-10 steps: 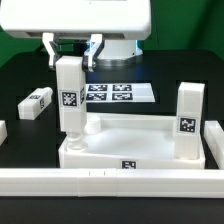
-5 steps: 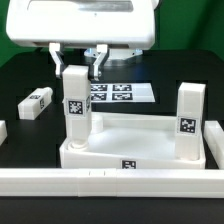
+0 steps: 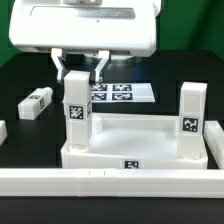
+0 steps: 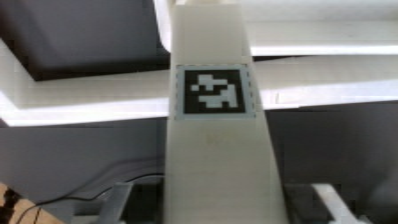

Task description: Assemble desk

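The desk tabletop (image 3: 140, 140) is a white rimmed tray lying in the middle of the table. A white block leg (image 3: 75, 115) with a tag stands in its corner socket on the exterior view's left, leaning slightly. A second leg (image 3: 190, 120) stands upright in the corner on the exterior view's right. My gripper (image 3: 80, 70) is closed on the left leg's top, one finger on each side. In the wrist view the leg (image 4: 217, 150) runs between the fingers (image 4: 121, 205), which grip it, and the tabletop (image 4: 89, 95) lies beyond.
A loose white leg (image 3: 35, 102) lies on the black table at the exterior view's left. The marker board (image 3: 125, 93) lies behind the tabletop. A long white rail (image 3: 110, 180) runs along the front. Another white piece (image 3: 2, 132) shows at the left edge.
The gripper has moved down a little, still holding the left leg. The leg has shifted a little toward the exterior view's right and is still held.
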`<state>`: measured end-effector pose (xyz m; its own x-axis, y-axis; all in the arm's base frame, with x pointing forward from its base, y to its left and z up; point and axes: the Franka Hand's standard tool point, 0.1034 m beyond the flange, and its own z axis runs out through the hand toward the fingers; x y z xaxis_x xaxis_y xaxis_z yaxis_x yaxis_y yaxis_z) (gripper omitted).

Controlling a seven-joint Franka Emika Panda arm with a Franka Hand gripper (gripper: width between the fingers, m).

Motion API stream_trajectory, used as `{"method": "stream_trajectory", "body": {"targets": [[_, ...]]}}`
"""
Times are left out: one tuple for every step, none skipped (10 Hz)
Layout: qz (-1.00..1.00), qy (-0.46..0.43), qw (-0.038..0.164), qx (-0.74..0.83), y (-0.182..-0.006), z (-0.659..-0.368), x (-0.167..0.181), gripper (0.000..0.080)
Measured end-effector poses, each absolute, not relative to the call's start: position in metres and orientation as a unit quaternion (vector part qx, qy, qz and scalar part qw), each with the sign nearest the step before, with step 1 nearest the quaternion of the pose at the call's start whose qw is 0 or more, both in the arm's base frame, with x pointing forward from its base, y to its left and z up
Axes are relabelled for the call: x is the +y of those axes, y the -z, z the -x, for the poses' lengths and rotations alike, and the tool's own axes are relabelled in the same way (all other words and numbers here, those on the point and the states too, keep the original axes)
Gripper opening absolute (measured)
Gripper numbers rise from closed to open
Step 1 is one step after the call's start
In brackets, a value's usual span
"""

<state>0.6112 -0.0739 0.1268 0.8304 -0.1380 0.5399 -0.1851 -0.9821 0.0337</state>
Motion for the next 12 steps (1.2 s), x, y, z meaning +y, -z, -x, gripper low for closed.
{"method": "stream_trajectory", "body": {"targets": [[-0.953,-0.287,0.045,-0.083,-0.127,-0.612,-0.073,0.0290],[-0.953,-0.286,0.045,-0.084,-0.127,-0.612,-0.073,0.0290],[-0.954,-0.286,0.045,-0.084,-0.126,-0.612,-0.073,0.0420],[-0.954,-0.286,0.045,-0.083,-0.126,-0.612,-0.073,0.0553],[-0.954,-0.286,0.045,-0.083,-0.126,-0.612,-0.073,0.0553],[-0.954,-0.285,0.045,-0.083,-0.126,-0.612,-0.073,0.0634],[-0.954,-0.285,0.045,-0.084,-0.126,-0.612,-0.074,0.0645],[-0.954,-0.283,0.046,-0.084,-0.125,-0.612,-0.077,0.0645],[-0.954,-0.283,0.047,-0.084,-0.128,-0.612,-0.080,0.0649],[-0.955,-0.281,0.049,-0.084,-0.134,-0.612,-0.087,0.0649],[-0.957,-0.275,0.046,-0.085,-0.142,-0.612,-0.091,0.0649],[-0.957,-0.274,0.043,-0.086,-0.149,-0.614,-0.093,0.0649]]}}
